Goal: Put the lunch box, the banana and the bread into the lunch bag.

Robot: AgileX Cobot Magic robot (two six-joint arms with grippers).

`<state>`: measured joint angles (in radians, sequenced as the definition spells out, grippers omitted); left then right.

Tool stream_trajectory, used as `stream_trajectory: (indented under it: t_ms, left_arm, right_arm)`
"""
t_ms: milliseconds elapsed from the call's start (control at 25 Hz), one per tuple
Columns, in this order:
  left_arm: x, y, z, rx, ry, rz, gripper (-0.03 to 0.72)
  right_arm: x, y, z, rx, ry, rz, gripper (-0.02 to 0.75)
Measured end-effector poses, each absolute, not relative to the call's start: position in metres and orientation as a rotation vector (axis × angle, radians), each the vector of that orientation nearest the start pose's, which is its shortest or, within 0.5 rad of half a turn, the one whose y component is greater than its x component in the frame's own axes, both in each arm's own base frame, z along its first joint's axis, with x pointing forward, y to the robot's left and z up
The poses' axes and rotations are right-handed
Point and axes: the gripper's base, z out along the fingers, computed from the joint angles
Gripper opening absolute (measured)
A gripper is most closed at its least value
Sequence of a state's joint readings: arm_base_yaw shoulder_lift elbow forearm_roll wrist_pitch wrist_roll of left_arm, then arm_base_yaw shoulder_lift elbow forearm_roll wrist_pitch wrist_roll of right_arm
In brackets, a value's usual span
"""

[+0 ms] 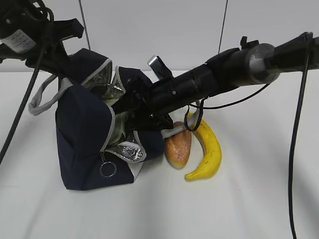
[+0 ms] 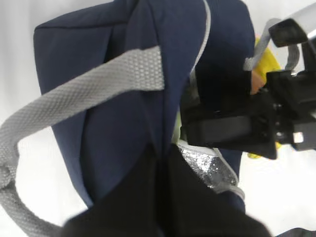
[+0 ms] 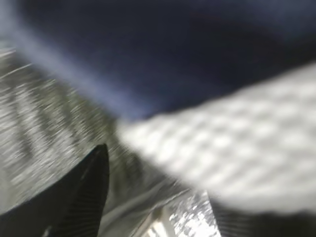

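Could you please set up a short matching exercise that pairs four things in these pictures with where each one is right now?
Things:
1. banana
2. bread
3. right arm
4. ring pull

Places:
A. hanging at the front of the lunch bag
B. lying on the table, farthest from the bag
C. reaching into the bag's open top
D. lying on the table between bag and banana

Pairs: 1-B, 2-D, 3-C, 4-A
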<state>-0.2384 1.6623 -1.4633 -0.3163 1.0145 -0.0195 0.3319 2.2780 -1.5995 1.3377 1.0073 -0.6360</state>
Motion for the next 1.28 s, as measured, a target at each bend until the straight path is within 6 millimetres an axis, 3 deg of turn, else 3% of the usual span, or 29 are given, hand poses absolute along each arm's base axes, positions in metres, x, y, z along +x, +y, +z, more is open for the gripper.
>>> stream_trajectory:
  t_ms: [240,400,600,720,960,1120,1280]
  left_arm:
    - [0.336,-0.104,0.314,0.182,2.747,-0.442,0.0]
    - [0.336,-0.104,0.313,0.187,2.755,-0.432,0.0]
    - [0.335,-0.103,0.313,0.19,2.757,-0.424,0.0]
    - [0.335,-0.103,0.313,0.191,2.758,-0.423,0.0]
    - [0.335,-0.103,0.313,0.191,2.759,-0.421,0.0]
    - [0.335,-0.103,0.313,0.192,2.76,-0.421,0.0]
    - [0.335,-0.103,0.313,0.192,2.76,-0.421,0.0]
  right_arm:
    - [0.424,0.215,0.183,-0.327,2.508,1.676,0.456]
    - [0.423,0.211,0.197,-0.339,2.558,1.611,0.407]
    - [0.411,0.205,0.242,-0.448,2.514,1.52,0.393]
    - [0.398,0.198,0.276,-0.533,2.498,1.412,0.39]
    - [0.36,0.175,0.317,-0.631,2.553,1.137,0.389]
    - [0.332,0.157,0.329,-0.622,2.575,0.941,0.386]
    - [0.309,0.142,0.315,-0.546,2.621,0.825,0.386]
